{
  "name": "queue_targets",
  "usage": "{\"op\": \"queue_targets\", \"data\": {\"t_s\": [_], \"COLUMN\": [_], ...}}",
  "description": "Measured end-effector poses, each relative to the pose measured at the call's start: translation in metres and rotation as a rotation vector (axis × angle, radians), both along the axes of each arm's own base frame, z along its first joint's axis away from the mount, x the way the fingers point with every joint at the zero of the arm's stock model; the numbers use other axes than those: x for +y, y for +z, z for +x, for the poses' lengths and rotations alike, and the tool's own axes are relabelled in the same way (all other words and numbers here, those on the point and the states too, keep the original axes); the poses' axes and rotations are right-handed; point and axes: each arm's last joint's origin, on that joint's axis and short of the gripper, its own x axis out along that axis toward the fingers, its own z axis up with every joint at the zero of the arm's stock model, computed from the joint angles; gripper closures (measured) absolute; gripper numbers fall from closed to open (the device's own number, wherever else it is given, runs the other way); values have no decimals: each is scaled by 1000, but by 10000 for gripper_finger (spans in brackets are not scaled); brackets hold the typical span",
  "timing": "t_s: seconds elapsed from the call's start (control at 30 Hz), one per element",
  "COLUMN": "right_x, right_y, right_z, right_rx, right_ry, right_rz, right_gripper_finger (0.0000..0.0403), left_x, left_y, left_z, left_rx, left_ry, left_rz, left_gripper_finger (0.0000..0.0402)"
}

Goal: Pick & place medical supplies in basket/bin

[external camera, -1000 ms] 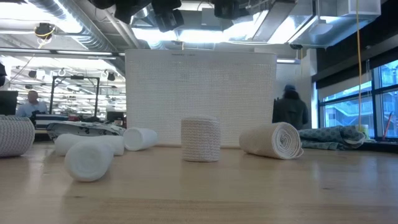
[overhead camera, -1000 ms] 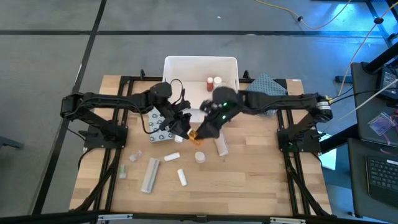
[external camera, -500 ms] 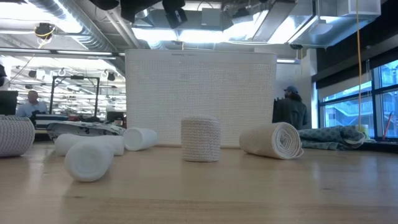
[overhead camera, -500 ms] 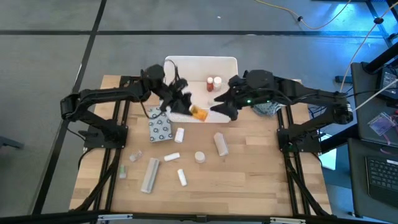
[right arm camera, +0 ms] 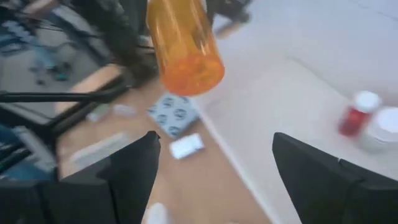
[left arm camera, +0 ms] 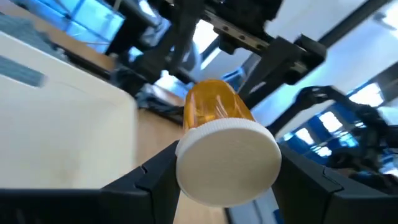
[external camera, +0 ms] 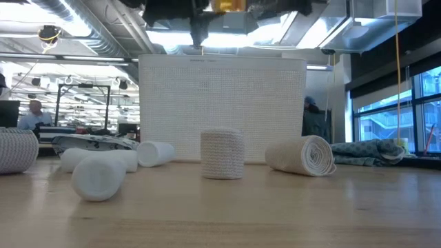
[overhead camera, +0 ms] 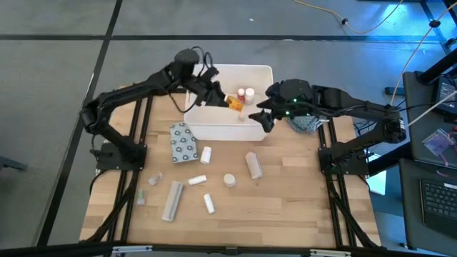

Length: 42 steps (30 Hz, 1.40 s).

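My left gripper [overhead camera: 223, 98] reaches over the white bin [overhead camera: 214, 130] and is shut on an orange bottle with a white cap [overhead camera: 233, 102]. The bottle hangs in the air above the bin's inside and shows at the top of the low view [external camera: 231, 5]. My right gripper [overhead camera: 264, 120] is open and hovers by the bin's near right corner, touching nothing. Its wrist view shows the orange bottle [right arm camera: 185, 43] ahead, beyond its fingers. A white-capped red bottle and a white bottle stand inside the bin. My left gripper pinches the orange bottle at its white cap end [left arm camera: 227, 163] between its two fingers [left arm camera: 155, 180]. The orange body [left arm camera: 211, 106] sticks out forward past the fingertips. The bottle is lifted clear, lying roughly level above the bin.
On the table near the bin lie a grey dotted packet [overhead camera: 183, 143], several white and beige rolls [overhead camera: 253, 165] and a long pale tube [overhead camera: 172, 200]. A blue-grey patterned cloth [overhead camera: 305, 123] lies under my right arm. In the low view, rolls [external camera: 222, 153] stand before the bin's wall [external camera: 220, 89].
My left gripper has carried the orange bottle up from the table's middle and toward the far edge, until it is over the bin. My right gripper has drawn back from beside the bottle toward the far right and now holds by the bin's corner.
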Motion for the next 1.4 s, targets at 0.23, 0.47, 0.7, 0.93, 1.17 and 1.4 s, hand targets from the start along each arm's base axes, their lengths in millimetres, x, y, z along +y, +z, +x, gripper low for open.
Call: {"op": "queue_targets", "data": {"t_s": [0.23,0.47,0.7,0.93,1.17,1.4], "right_x": [-18,-36,-52,-62,-71,-80], "right_y": [-12,-12,-12,-13,-13,-13], "right_z": [-15,-22,-27,-32,-36,-40], "right_rx": [177,211,223,235,237,239], "right_ry": [-148,-244,-295,-322,-362,-399], "right_rz": [-33,-88,-96,-106,-100,-95], "right_gripper_finger": [93,93,93,93,93,93], "left_x": [29,50,69,85,90,94], "left_y": [5,-1,-31,-72,-99,-126], "left_z": [10,19,44,59,71,80], "left_rx": [182,646,779,985,1035,1103], "left_ry": [75,241,209,238,200,170], "left_rz": [181,559,631,721,733,753], "left_gripper_finger": [197,197,197,197,197,196]}}
